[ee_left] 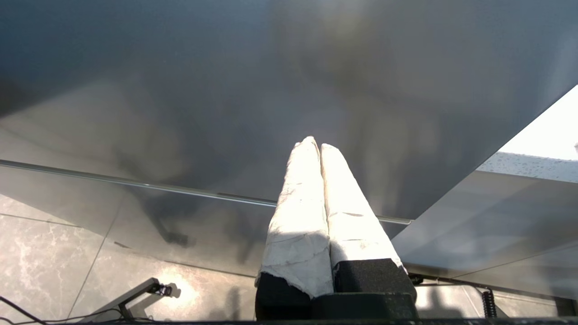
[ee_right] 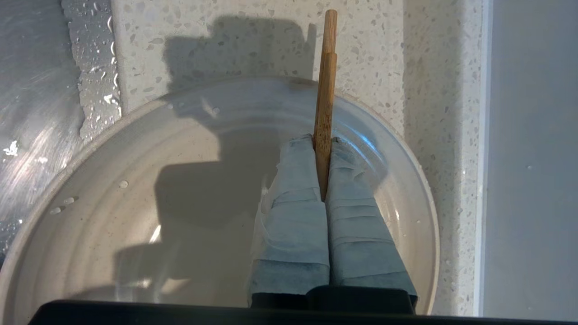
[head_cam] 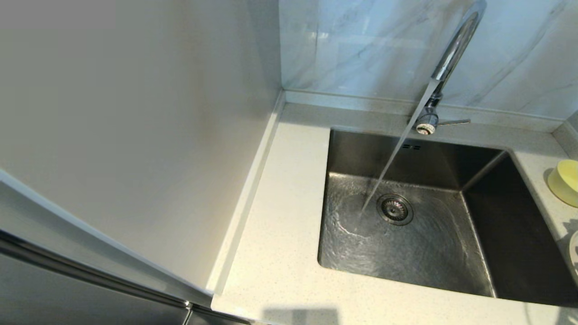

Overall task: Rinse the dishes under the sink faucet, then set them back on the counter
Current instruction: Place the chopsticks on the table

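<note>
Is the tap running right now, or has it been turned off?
Running. A stream of water falls from the sink faucet into the steel basin beside the drain strainer, rippling across the floor.

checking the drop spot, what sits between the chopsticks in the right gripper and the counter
Right wrist view: the round cream-white plate lies under the thin wooden chopsticks, on the off-white speckled stone counter.

We see a steel basin (head_cam: 478, 253) with water (head_cam: 393, 162) streaming down beside its round drain strainer (head_cam: 395, 209) and rippling over the floor; behind rises a grey-veined marble wall (head_cam: 361, 45); to the left stands a plain pale panel (head_cam: 135, 126). From the left wrist we see a marbled tile floor (ee_left: 40, 257) with black cables (ee_left: 27, 313).
</note>
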`<state>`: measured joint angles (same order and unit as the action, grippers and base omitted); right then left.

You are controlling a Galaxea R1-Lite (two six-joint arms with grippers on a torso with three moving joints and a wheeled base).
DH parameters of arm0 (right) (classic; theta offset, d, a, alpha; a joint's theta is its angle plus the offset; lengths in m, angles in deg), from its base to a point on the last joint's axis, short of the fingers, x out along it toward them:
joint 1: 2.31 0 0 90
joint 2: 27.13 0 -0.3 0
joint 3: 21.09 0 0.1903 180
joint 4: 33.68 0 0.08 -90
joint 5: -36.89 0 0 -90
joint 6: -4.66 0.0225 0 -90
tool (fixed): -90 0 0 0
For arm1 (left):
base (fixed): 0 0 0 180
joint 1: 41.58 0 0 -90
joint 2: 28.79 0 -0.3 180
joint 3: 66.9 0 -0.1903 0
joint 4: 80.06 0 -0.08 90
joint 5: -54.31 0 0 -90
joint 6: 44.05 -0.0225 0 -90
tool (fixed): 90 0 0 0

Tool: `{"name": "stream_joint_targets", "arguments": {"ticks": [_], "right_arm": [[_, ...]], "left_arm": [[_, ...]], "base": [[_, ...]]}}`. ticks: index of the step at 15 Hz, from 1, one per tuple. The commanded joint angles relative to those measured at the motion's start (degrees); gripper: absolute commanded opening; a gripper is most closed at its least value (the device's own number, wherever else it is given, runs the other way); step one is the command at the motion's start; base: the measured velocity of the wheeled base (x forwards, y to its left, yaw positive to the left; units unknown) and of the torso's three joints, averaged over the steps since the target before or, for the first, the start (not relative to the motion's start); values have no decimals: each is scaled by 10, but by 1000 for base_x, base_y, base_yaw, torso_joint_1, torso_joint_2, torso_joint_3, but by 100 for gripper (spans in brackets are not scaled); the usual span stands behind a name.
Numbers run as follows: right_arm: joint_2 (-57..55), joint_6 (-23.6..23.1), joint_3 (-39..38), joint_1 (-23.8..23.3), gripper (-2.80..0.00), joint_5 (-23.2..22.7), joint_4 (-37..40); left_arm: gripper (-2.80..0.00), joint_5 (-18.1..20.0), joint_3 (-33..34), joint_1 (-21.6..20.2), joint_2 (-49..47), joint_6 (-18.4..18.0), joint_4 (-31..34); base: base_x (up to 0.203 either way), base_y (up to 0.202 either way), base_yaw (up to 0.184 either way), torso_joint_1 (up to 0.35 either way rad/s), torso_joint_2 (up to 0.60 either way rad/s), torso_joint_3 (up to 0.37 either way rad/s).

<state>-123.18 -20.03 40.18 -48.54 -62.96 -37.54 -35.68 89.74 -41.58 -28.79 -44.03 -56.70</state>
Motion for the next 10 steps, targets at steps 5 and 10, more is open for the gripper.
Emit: {"name": "stream_joint_targets", "arguments": {"ticks": [5, 10], "right_arm": [[-7, -2, -6, 0, -280, -1, -2], [-6, -4, -12, 1, -280, -1, -1]], "left_arm": [[-280, 0, 0, 0, 0, 1, 0], [-280, 0, 0, 0, 0, 0, 0]], "base": [[0, 0, 0, 0, 0, 0], [0, 0, 0, 0, 0, 0]]}}
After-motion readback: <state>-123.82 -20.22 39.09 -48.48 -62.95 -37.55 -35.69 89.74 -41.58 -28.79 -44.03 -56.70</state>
